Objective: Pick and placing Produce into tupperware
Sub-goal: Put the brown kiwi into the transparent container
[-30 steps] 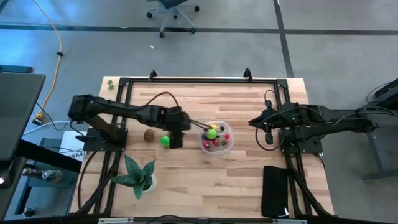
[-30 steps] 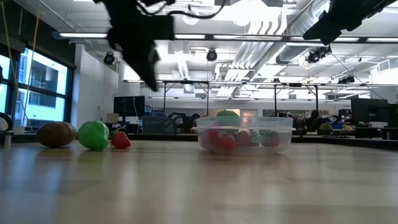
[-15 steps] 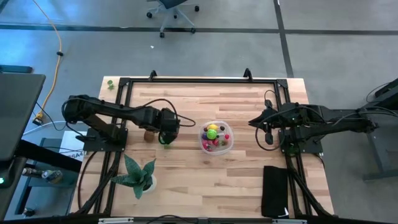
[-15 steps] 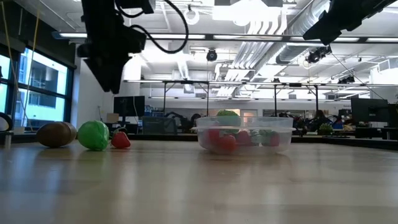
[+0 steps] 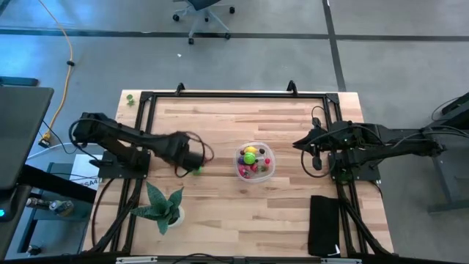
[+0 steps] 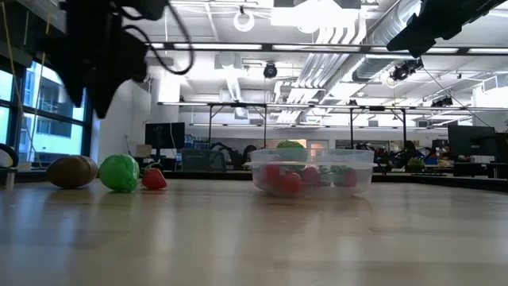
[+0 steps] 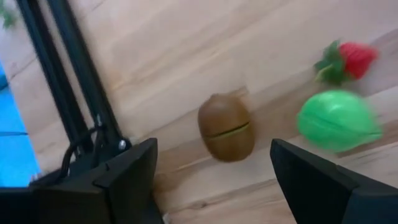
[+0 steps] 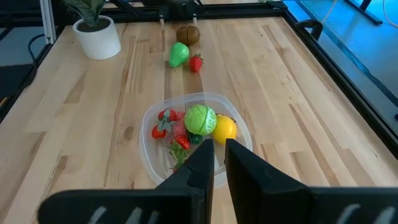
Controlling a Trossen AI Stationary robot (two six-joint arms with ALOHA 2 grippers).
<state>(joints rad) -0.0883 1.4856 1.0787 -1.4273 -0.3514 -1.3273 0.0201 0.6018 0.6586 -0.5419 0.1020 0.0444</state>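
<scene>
- Potted plant [image 5: 163, 206], white pot, near the bench's [image 5: 220, 220] front-left corner; black pad [image 5: 324, 224] near the front-right corner.
- Tupperware [image 5: 255, 162], clear, low-walled, sits about mid-bench, slightly right of centre. Holds several produce pieces: a round green one [image 8: 199, 119] touching a yellow one [image 8: 224, 129], plus small red and pink pieces [image 8: 165, 124] around them.
- Three produce pieces remain loose on the bench, left of the tupperware and well apart from it: brown kiwi-like piece [image 7: 227, 127], bright green piece [image 7: 336, 119], small red strawberry [image 7: 346, 60]. In the low view they stand in a row, brown, green, red, with the strawberry touching or just beside the green piece.
- Left gripper [image 7: 211, 180] is above the loose pieces, on the left half of the bench. Fingers spread wide, released, nothing between them; the brown piece shows in the gap below. No contact seen.
- Right gripper [image 8: 214, 165] is raised above the bench's right side, pointing toward the tupperware. Fingers nearly together with a thin gap, clenched on nothing.
</scene>
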